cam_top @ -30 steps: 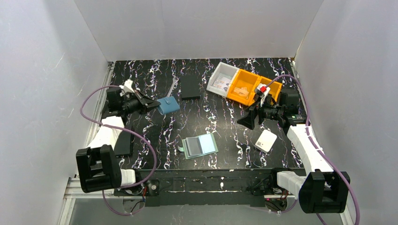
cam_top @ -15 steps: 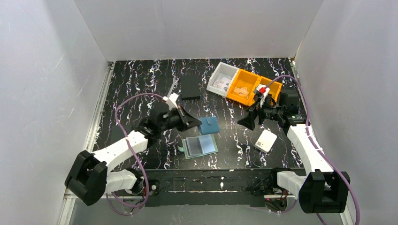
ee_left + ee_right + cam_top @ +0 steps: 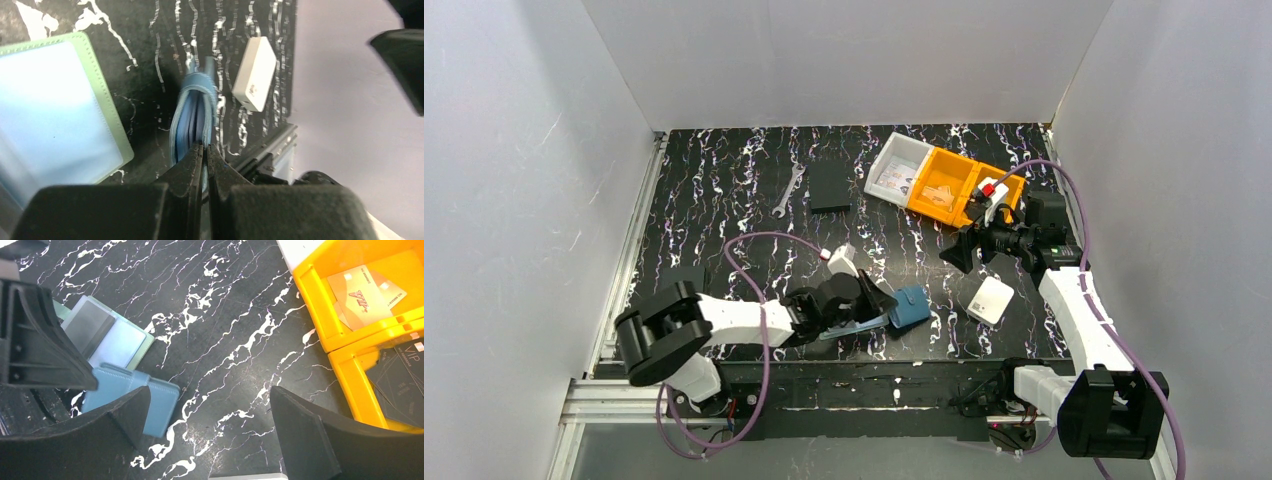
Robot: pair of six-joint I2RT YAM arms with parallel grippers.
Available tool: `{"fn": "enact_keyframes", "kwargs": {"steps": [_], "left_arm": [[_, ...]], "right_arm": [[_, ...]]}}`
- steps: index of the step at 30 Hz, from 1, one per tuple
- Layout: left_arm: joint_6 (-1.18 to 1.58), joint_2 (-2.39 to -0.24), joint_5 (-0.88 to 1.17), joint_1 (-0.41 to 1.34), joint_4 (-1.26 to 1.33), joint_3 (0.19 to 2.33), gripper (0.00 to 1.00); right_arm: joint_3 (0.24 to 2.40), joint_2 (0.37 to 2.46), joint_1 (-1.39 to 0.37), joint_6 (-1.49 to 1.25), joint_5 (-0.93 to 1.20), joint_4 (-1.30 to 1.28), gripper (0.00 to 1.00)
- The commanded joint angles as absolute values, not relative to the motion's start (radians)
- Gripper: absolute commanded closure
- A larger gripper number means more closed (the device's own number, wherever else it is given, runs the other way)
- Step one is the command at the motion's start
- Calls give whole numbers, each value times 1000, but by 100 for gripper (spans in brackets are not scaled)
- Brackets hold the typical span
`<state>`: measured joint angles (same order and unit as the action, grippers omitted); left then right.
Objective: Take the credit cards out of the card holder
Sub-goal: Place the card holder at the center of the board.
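Hauled card holder (image 3: 911, 307) front-centre, edge clenched in left gripper (image 3: 204, 150), right gripper (image 3: 207, 400) spread; could slip from shallow pinch.

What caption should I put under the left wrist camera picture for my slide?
Left pincer pinching the folded blue card holder, green-edged open booklet beside it, white box beyond.

I'm looking at a black tabletop (image 3: 724, 180) w/ white marble-like veins, boxed in on 3 sides by plain pale-grey panels: back wall (image 3: 844, 60), left wall (image 3: 524, 150), right wall (image 3: 1174, 120). Alu rail (image 3: 629, 250) runs along the table's left edge. Light is even & diffuse.
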<state>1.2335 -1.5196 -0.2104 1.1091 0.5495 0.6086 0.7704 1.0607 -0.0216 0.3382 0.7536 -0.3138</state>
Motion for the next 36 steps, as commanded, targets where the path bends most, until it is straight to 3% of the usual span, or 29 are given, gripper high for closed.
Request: {"fn": "enact_keyframes", "kwargs": {"steps": [1,9,12,17,22,27,31,36], "left_arm": [[1266,-1592,-428,1179,630,674,100],[1266,-1656,-467,1242,585,684,100],[1233,-1628,-473,1256,500,688,88],[1123,-1524,-469,1258,288,717,51],[876,-1432,-426,1258,-65,826,33],[538,-1471,-266,1258,-357,982,33],[370,-1529,-250,1256,-523,1070,35],[97,-1570,-237,1258,-512,1074,35]], "right_arm": [[804,1048,-17,327,754,-290,2],[804,1057,-17,330,770,-295,2],[804,1060,-17,330,775,-296,2],[801,1064,-17,330,785,-296,2],[799,1065,-17,330,790,-295,2],[799,1066,-17,330,794,-295,2],[798,1067,-17,331,792,-295,2],[796,1072,-17,333,791,-294,2]]}}
